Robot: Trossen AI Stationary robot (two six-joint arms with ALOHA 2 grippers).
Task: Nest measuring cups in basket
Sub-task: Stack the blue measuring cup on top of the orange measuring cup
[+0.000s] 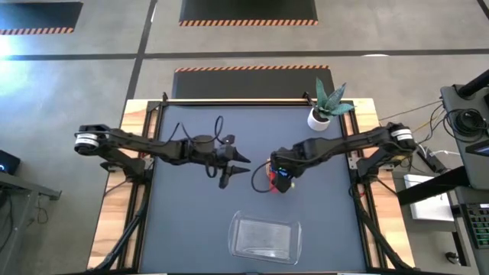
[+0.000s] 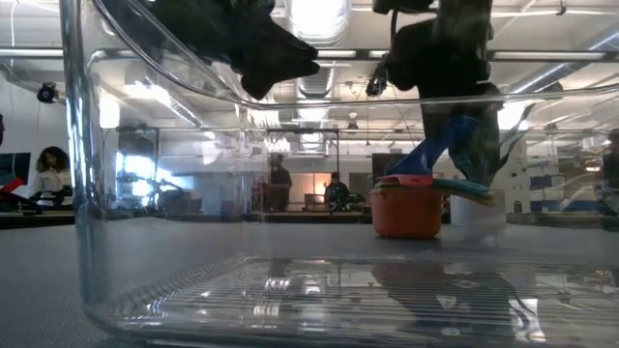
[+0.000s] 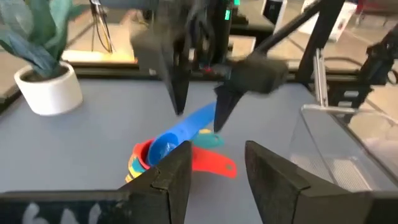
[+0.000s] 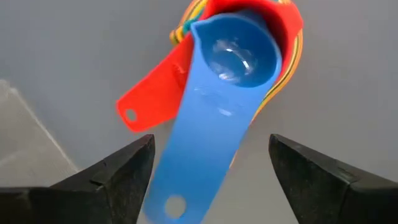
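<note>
Dark table: measuring cups stack, basket, plant pot.

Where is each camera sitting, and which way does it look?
High view: above, looking straight down; both arms, basket.
Low view: at table height, looking through the basket wall at the stacked cups; arms overhead.
Left wrist view: past the left claw towards the cups and right arm.
Right wrist view: right claw, open, above the blue cup.
All share the cups.

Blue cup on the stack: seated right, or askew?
Askew. The blue cup has its bowl in the red cup at the top of the stack, but its handle tilts up and off to the side instead of lying over the red handle. The right pincer is open around that handle. The stack stands outside the basket.
</note>
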